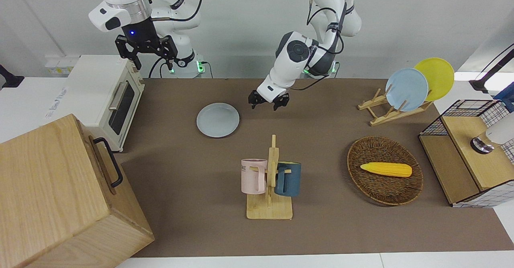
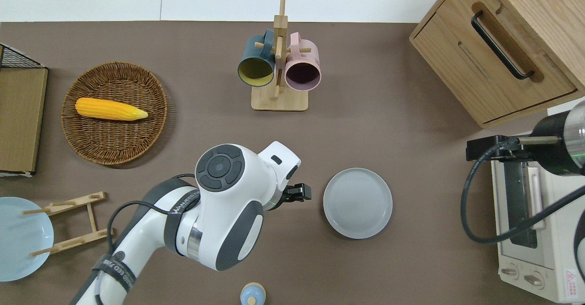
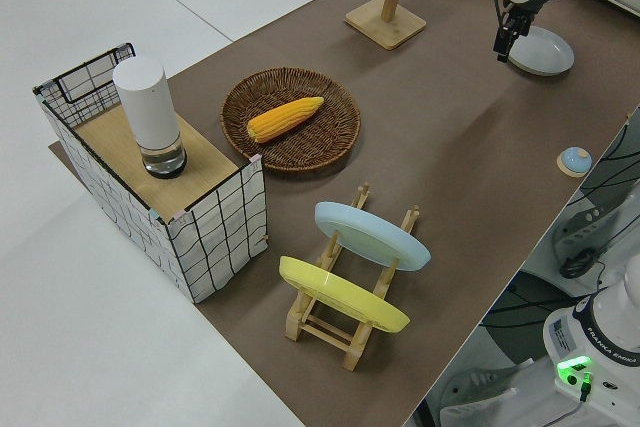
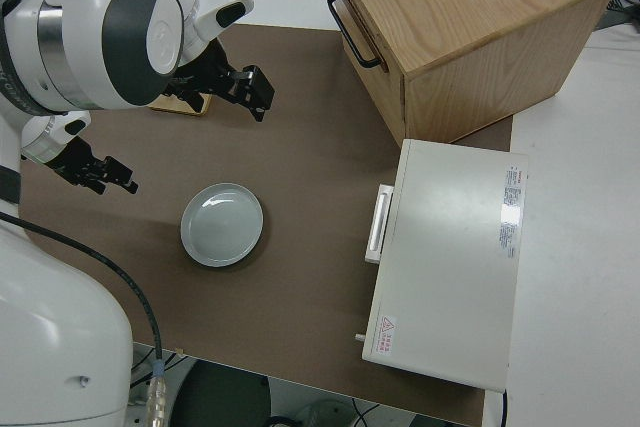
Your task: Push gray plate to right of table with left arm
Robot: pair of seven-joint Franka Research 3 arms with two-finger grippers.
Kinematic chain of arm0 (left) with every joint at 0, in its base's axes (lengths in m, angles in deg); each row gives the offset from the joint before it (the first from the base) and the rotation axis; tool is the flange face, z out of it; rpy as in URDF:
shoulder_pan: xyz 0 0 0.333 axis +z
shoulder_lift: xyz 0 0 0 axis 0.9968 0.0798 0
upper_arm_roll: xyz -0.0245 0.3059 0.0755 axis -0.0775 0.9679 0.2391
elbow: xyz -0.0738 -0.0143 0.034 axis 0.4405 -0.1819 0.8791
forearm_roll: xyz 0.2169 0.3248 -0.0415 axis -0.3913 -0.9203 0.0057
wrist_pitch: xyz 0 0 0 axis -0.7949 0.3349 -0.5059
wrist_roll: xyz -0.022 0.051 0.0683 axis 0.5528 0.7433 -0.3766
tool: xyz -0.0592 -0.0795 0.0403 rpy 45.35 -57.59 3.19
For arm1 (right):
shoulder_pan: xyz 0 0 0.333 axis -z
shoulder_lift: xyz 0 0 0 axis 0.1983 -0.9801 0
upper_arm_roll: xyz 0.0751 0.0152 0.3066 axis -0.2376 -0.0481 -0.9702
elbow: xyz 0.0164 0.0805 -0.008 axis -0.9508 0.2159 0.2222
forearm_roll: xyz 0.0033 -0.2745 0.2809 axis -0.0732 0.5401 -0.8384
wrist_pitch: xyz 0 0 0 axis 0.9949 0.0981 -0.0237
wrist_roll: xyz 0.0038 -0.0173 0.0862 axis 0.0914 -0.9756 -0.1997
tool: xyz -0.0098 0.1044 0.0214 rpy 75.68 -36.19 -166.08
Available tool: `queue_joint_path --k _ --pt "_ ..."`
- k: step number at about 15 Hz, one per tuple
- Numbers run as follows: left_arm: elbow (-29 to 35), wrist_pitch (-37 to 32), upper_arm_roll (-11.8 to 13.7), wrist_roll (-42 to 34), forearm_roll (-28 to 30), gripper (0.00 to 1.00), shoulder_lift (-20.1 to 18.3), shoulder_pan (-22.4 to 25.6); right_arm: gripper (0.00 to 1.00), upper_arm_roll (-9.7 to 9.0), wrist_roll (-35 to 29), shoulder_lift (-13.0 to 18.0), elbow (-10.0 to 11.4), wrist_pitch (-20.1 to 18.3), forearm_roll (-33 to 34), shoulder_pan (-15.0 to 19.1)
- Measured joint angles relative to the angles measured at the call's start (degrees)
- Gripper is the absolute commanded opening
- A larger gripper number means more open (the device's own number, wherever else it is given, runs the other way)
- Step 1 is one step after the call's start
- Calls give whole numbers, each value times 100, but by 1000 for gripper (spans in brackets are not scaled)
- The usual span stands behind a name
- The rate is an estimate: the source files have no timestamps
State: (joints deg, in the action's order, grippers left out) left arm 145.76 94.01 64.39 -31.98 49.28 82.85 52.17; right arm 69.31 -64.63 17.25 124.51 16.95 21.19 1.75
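Observation:
The gray plate [image 1: 218, 119] lies flat on the brown table [image 1: 329, 228], nearer to the robots than the mug rack; it also shows in the overhead view [image 2: 357, 203], the left side view [image 3: 541, 50] and the right side view [image 4: 222, 224]. My left gripper [image 1: 268, 101] is open and empty. It is up in the air over bare table beside the plate, toward the left arm's end [image 2: 299, 191], clear of the rim. It also shows in the left side view [image 3: 505, 35]. My right gripper [image 1: 146, 53] is open, and that arm is parked.
A wooden mug rack [image 1: 270, 179] holds a pink and a dark blue mug. A wicker basket [image 1: 397, 193] holds a corn cob. A plate rack [image 1: 391, 113] carries a sky-blue and a yellow plate. A toaster oven [image 1: 108, 95] and a wooden cabinet [image 1: 60, 191] stand at the right arm's end.

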Motion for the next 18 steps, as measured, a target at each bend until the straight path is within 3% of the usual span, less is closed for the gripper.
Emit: queue_joint_path --k 10,18 --pt "-600 -1312 582 -58 -995 991 -318 313 996 0 0 0 0 0 0 0" --pt "-1422 -2129 621 -651 -1186 991 -478 1283 996 0 0 0 0 0 0 0"
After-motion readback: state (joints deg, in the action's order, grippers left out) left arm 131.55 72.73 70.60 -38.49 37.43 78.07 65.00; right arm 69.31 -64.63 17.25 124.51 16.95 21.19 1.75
